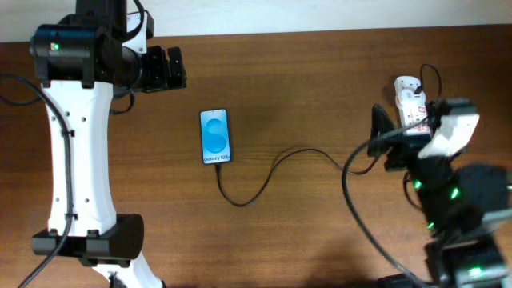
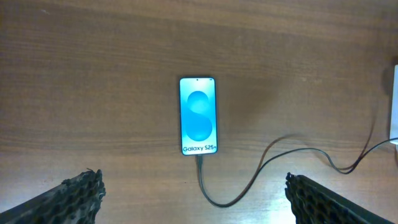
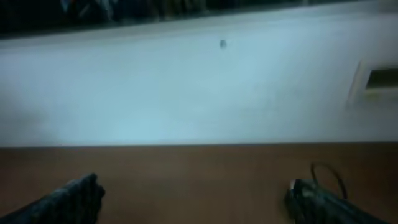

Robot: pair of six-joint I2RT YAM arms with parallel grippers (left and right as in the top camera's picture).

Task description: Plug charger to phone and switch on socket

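The phone [image 1: 214, 137] lies flat on the wooden table with its blue-and-white screen lit, and also shows in the left wrist view [image 2: 198, 116]. The thin black charger cable [image 1: 276, 164] meets the phone's bottom edge [image 2: 199, 163], loops on the table and runs right toward the white socket [image 1: 410, 96], which my right arm partly hides. My left gripper [image 1: 170, 68] is open and empty, up and left of the phone [image 2: 193, 199]. My right gripper [image 1: 390, 132] is open and empty beside the socket. Its wrist view [image 3: 193, 199] is blurred and shows table and wall.
A white wall [image 3: 186, 93] rises behind the table's far edge. A thin black cable loop [image 1: 432, 76] curls beside the socket's far end. My right arm's thick black cable [image 1: 360, 216] arcs above the table at the right front. A white edge [image 2: 394, 106] shows at the right.
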